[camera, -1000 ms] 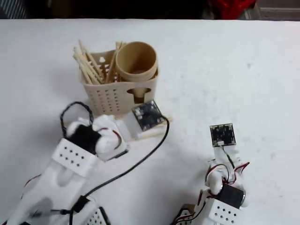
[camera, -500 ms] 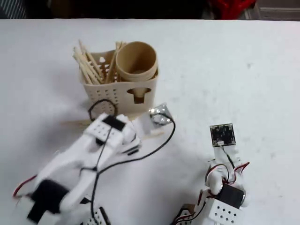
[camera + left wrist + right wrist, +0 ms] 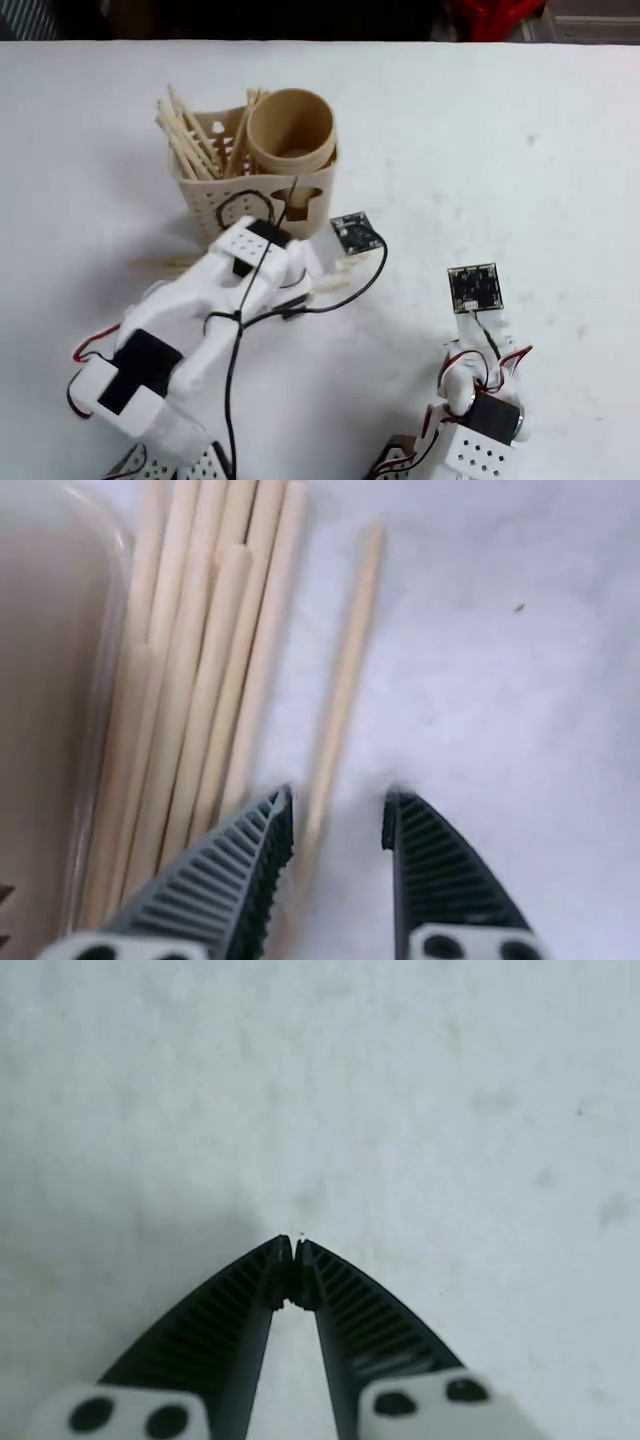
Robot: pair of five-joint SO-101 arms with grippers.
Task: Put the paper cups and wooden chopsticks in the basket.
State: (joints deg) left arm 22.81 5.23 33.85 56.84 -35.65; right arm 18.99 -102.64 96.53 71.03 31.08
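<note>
Right, the left gripper (image 3: 338, 810) sits low over the white table (image 3: 500, 680), jaws spread and gripping nothing, straddling the near end of a lone chopstick (image 3: 345, 670). That stick runs lengthwise straight away from the jaws, nearly parallel to a bundle of chopsticks (image 3: 200, 680) just beside it. Over on the other side, the right gripper (image 3: 293, 1252) is clenched tip to tip on nothing, above bare tabletop. From above, the bundle lies flat along the front of the basket (image 3: 250, 205), its long axis running across the table. In the basket stand a paper cup (image 3: 290, 125), mouth up, and upright chopsticks (image 3: 185, 135) fanning outward. Behind the far table edge there's a dark strip and a red object (image 3: 495, 15).
</note>
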